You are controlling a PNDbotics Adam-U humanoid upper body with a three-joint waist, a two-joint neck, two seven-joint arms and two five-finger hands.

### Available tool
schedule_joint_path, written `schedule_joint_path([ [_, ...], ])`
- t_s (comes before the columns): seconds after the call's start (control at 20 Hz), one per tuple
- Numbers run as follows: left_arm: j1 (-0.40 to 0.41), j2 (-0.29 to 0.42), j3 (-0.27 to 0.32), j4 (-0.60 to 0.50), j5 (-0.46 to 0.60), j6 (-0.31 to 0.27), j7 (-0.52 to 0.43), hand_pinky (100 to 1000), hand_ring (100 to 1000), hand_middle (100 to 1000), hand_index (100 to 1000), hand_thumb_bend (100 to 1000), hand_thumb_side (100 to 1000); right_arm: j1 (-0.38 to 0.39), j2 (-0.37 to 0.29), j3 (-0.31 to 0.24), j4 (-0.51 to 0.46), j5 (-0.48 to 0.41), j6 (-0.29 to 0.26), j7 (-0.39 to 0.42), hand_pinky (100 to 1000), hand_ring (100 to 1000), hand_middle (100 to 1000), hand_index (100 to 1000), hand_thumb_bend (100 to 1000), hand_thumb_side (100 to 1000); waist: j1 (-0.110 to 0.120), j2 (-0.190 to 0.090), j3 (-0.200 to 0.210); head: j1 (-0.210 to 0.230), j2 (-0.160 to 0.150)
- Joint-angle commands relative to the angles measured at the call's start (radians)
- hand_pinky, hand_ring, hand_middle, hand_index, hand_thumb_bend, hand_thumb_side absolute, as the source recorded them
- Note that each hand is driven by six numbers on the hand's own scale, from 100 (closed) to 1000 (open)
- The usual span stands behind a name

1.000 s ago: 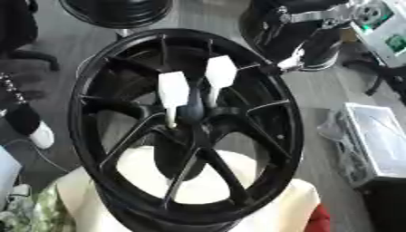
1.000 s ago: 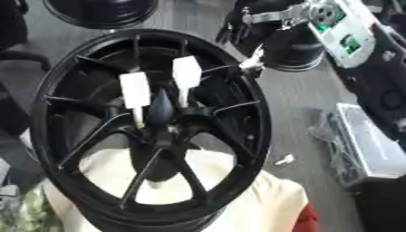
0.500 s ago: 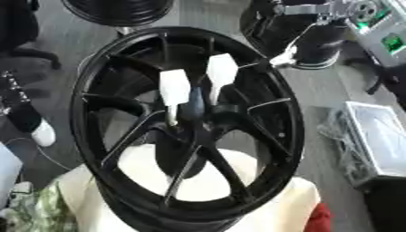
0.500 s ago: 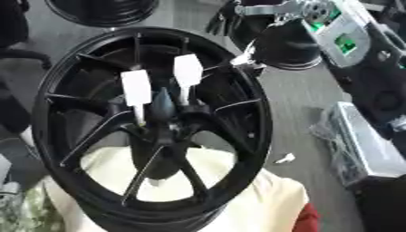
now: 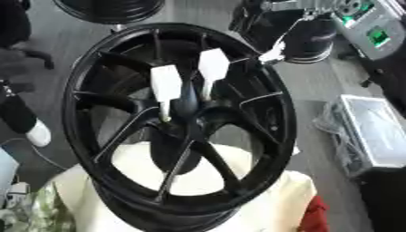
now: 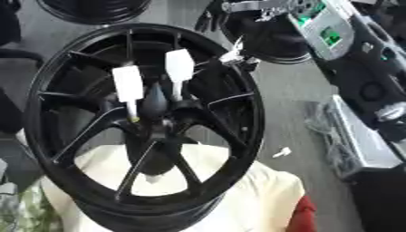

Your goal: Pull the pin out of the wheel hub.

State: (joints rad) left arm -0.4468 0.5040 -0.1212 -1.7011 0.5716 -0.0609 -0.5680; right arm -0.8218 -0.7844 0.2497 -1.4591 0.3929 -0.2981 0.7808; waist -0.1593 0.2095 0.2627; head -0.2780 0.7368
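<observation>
Two pins with white flat rectangular heads on thin metal shanks, seated side by side in the central hub of a glossy black multi-spoke alloy wheel (image 5: 262, 136): left pin (image 5: 166, 84) with its shank running down to the hub just left of centre, right pin (image 5: 213, 67) standing slightly higher and further back, shank entering the hub beside a dark cone-shaped centre piece (image 6: 154, 101) that rises between the two. Both heads upright, apart from each other, nothing touching them. Wheel lying tilted with its face toward the camera, propped on a cream-coloured cloth-covered support (image 5: 273, 201) visible through the lower spokes; a patch of red fabric (image 6: 304, 218) at the support's lower right edge. At the wheel's upper right rim, the white fingers of the right robot hand just beside the rim. Beyond that, in the upper right, a black arm with silver parts and a green-lit panel (image 6: 321, 31) reaching in over another dark round wheel or tyre (image 5: 305, 34) on the grey floor; the right robot hand is at its end, its fingers apart. No left robot hand anywhere in view. Further right, a clear plastic-wrapped tray (image 5: 373, 131) on the floor, and a second black wheel (image 5: 111, 8) at the top edge.
</observation>
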Motion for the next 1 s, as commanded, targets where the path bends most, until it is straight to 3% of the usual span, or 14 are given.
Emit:
schedule_joint_path([
  [0.05, 0.004, 0.059, 0.000, -0.046, 0.017, -0.022, -0.004, 844, 911, 852, 870, 100, 723, -0.026, -0.019, -0.004, 0.002, -0.004, -0.014, 0.009, 808, 784, 774, 860, 454, 592, 0.010, -0.022, 0.002, -0.006, -0.001],
  [0.65, 0.067, 0.105, 0.006, -0.064, -0.027, -0.067, -0.002, 844, 914, 854, 871, 100, 748, -0.057, -0.011, 0.012, 0.005, -0.064, -0.039, 0.100, 805, 788, 769, 851, 458, 559, 0.003, -0.022, 0.005, -0.005, -0.007],
  [1.0, 0.075, 0.105, 0.004, -0.063, -0.034, -0.069, -0.004, 844, 915, 854, 871, 100, 753, -0.070, 0.004, 0.011, 0.012, -0.049, -0.020, 0.084, 801, 786, 768, 853, 457, 545, 0.002, -0.023, 0.012, -0.009, -0.004],
])
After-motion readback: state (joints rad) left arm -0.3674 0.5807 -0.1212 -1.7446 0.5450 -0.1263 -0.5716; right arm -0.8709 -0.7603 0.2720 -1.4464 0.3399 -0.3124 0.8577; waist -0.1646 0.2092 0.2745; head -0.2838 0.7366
